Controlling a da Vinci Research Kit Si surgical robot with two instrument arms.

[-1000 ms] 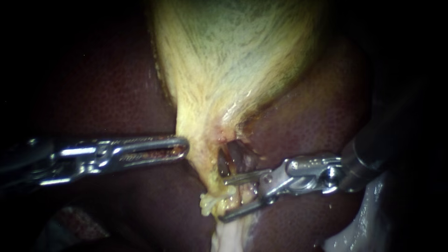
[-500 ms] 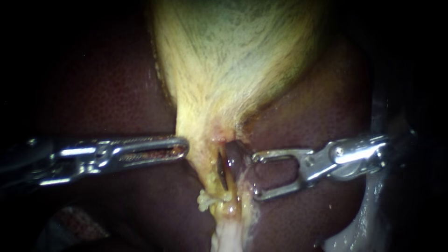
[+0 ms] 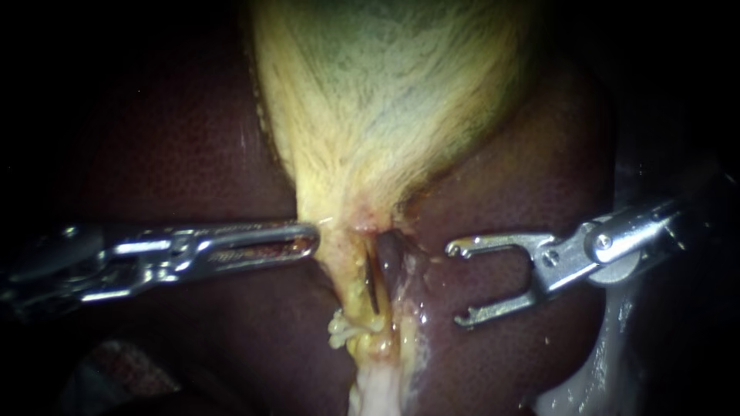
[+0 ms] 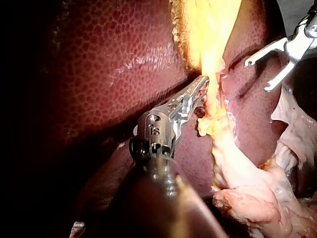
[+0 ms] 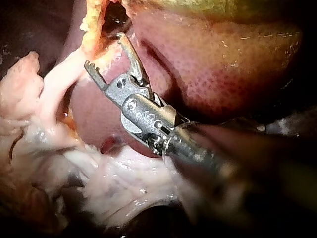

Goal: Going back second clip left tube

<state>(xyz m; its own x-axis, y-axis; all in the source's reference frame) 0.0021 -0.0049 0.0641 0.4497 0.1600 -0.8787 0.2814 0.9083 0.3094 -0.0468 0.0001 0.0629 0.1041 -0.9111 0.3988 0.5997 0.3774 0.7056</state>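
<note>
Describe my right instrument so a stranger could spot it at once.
Start at the yellow gallbladder, then cross onto the dark liver to its right. The right instrument comes in there; unlike the left instrument, its jaws stand wide open, holding nothing.

Light pooled on the pale gallbladder (image 3: pixel 385 100), dropping to near black at the edges, liver (image 3: pixel 532 208) dim with small wet glints, hard glare on the right instrument (image 3: pixel 455 283), left instrument (image 3: pixel 308 239) shaft half lost in shadow, seemingly beyond the light, wrist views brighter
</note>
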